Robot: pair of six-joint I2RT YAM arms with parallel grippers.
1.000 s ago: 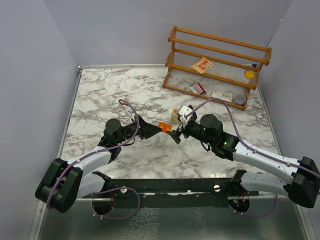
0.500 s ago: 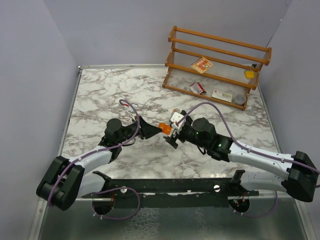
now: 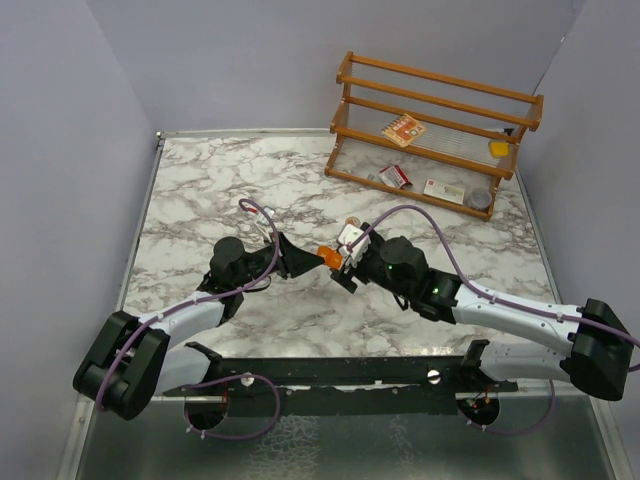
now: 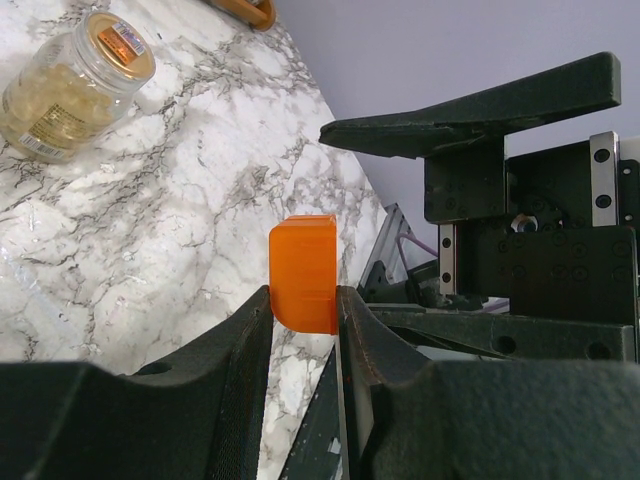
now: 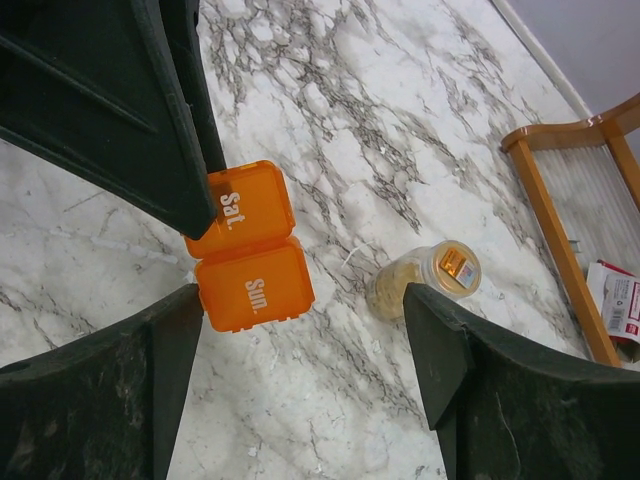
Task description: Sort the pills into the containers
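Since both lids on the orange pill box, marked Sat. and Sun., look shut, I think no pills are sorted yet. The left hand pinches the box by one end. The right hand is spread wide just beside the box, holding nothing. The jar of pills sits near the box on the marble surface and looks full.

Orange box: smooth translucent plastic, slight sheen. Jar: clear, glossy, paper label. Table: marble-pattern top, smooth, semi-gloss. Rack: varnished wood. Left gripper: matt black plastic, fine grain.
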